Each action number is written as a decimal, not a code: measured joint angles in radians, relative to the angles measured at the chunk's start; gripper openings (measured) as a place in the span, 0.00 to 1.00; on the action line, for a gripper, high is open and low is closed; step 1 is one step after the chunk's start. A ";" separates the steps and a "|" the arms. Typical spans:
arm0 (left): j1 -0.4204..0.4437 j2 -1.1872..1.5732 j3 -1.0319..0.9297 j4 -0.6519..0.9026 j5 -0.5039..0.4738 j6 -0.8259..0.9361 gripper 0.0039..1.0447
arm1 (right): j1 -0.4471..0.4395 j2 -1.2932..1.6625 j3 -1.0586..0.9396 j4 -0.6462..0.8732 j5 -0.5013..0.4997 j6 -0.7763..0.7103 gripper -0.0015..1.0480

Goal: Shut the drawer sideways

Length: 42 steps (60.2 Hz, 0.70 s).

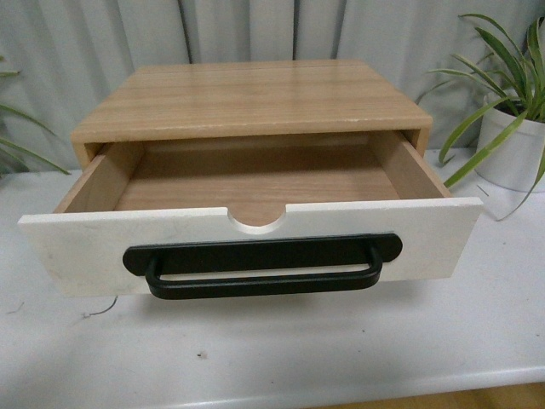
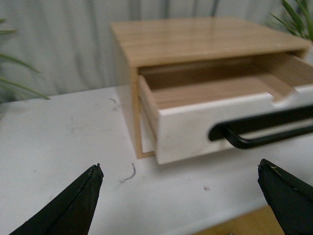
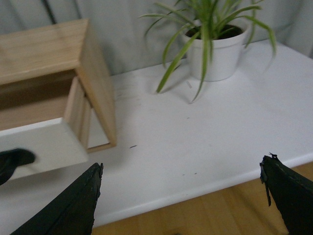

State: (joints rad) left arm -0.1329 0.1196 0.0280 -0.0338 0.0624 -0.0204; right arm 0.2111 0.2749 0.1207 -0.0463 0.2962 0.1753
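Note:
The drawer [image 1: 443,234] has a white front panel, a long black bar handle [image 1: 264,271] and a semicircular notch in its top edge. It stands pulled far out of a light wood cabinet [image 1: 251,98], and its wooden inside is empty. Neither gripper shows in the front view. My left gripper [image 2: 180,169] is open and empty above the table's front edge, in front of the drawer's left end [image 2: 188,129]. My right gripper [image 3: 181,169] is open and empty above the table edge, to the right of the drawer [image 3: 44,147].
The cabinet stands on a white table [image 1: 341,341]. A potted plant in a white pot [image 1: 515,149] stands at the back right, also in the right wrist view [image 3: 215,51]. Plant leaves [image 1: 21,153] reach in at the far left. A grey curtain hangs behind.

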 joint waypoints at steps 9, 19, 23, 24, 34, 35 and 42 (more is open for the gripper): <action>-0.042 0.183 0.026 0.023 0.107 0.248 0.94 | 0.097 0.278 0.126 -0.053 -0.129 -0.182 0.94; -0.132 0.383 0.015 0.177 0.067 0.508 0.94 | 0.250 0.501 0.159 -0.041 -0.073 -0.453 0.94; -0.170 0.477 -0.006 0.286 0.035 0.586 0.94 | 0.306 0.586 0.172 0.000 -0.055 -0.574 0.94; -0.181 0.515 -0.013 0.327 0.027 0.607 0.94 | 0.321 0.614 0.178 0.020 -0.045 -0.608 0.94; -0.227 0.860 -0.018 0.699 -0.045 0.694 0.94 | 0.399 0.831 0.223 0.154 0.024 -0.843 0.94; -0.227 0.901 -0.018 0.740 -0.045 0.701 0.94 | 0.406 0.855 0.225 0.171 0.027 -0.863 0.94; -0.209 1.170 -0.006 0.982 -0.063 0.710 0.94 | 0.423 1.004 0.251 0.285 0.029 -0.965 0.94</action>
State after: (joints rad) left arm -0.3416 1.2900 0.0219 0.9482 -0.0002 0.6891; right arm 0.6346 1.2785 0.3714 0.2382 0.3252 -0.7895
